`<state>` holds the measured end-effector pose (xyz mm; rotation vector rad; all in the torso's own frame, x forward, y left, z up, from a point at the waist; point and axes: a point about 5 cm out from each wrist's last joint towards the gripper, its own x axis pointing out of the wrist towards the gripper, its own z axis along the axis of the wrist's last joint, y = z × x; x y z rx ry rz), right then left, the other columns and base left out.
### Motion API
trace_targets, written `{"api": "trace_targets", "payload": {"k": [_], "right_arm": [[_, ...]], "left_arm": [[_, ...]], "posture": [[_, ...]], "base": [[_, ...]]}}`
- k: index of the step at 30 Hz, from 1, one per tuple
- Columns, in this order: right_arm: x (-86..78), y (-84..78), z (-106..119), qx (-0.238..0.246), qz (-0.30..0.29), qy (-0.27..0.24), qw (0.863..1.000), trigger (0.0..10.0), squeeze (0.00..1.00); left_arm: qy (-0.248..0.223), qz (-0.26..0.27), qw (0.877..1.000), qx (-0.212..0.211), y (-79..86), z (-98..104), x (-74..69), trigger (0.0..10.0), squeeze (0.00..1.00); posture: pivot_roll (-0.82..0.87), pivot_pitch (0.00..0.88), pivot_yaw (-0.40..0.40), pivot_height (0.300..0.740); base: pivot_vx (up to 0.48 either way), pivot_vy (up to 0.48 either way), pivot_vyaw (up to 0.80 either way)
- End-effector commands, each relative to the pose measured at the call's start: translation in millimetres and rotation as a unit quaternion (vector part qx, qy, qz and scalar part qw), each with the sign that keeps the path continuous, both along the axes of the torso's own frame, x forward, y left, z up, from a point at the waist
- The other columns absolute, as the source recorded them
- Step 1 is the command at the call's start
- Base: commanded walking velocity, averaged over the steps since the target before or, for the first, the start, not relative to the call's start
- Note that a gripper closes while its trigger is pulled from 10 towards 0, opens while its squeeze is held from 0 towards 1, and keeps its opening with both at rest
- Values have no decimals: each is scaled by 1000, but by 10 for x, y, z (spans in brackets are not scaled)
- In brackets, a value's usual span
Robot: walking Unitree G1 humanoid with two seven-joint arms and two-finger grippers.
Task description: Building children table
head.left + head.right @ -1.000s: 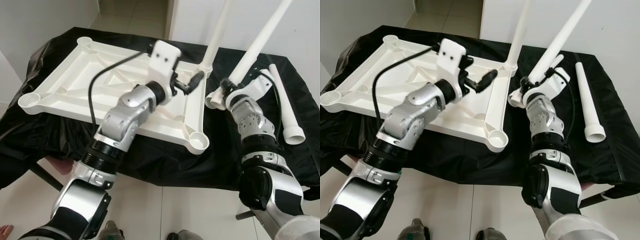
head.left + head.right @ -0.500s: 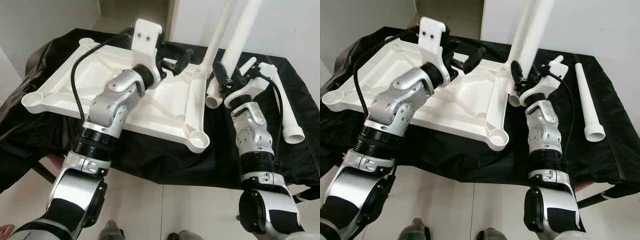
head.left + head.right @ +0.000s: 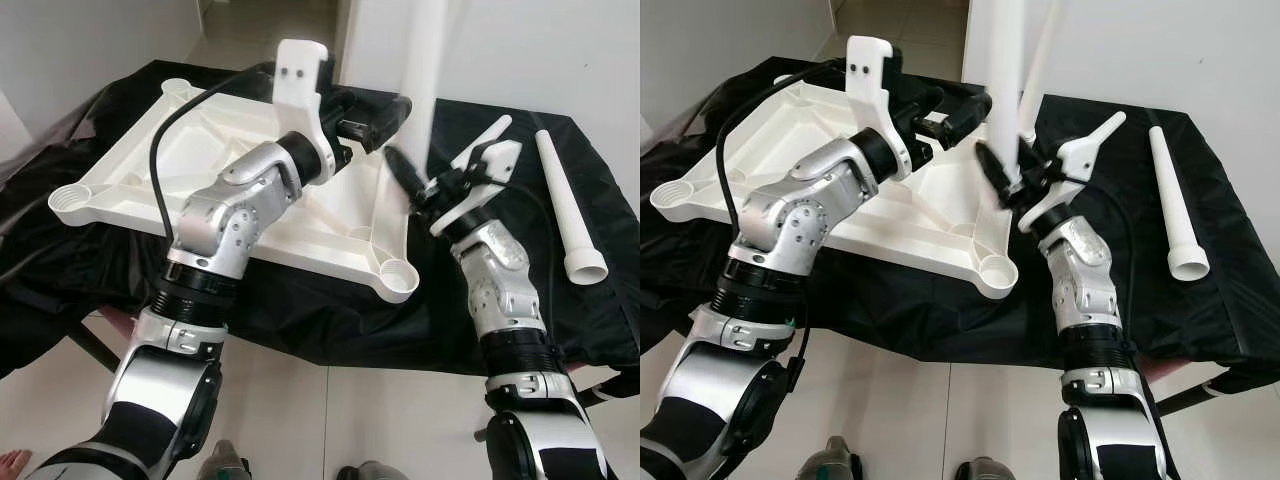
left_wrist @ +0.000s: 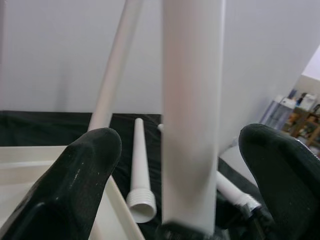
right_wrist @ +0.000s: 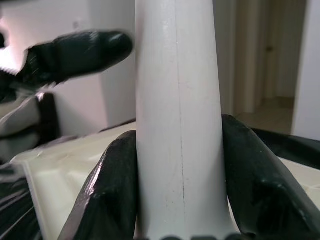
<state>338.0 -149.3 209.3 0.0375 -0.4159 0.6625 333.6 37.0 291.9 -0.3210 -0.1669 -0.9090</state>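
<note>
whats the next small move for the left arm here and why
Probably close the left gripper on the upright leg. Its jaws stand open on either side of the leg without touching, while the right gripper is clamped low on it, above the upturned tabletop. A second hold should steady it.

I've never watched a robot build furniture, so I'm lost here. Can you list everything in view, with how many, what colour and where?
Tabletop: one, white, upside down on the black cloth.
Black cloth: one, draped over the work surface.
Held leg: one, white, upright in the right gripper.
Fitted leg: one, white, standing in the tabletop's far corner.
Loose legs: two, white, lying on the cloth at the robot's right.
Left gripper: black fingers open either side of the held leg.
Right gripper: black fingers clamped on the held leg.
</note>
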Motion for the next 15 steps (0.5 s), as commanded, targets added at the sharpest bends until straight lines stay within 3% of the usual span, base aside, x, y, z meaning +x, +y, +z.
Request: {"api": "trace_targets", "payload": {"k": [1,10,15], "right_arm": [[-38,19,17,-17,17,-15,1000,10000,0],[-125,99,-68,-71,72,-18,995,10000,0],[-206,149,-160,-103,105,-14,989,10000,0]], "left_arm": [[-47,-114,992,-3,-78,109,-129,10000,0],[-35,-131,991,-15,-66,171,-108,10000,0],[-35,-116,993,-12,15,274,-11,10000,0]], "posture": [[32,12,-14,740],[31,8,-14,740],[32,0,-13,740]], "base": [[0,0,0],[0,0,0],[0,0,0]]}}
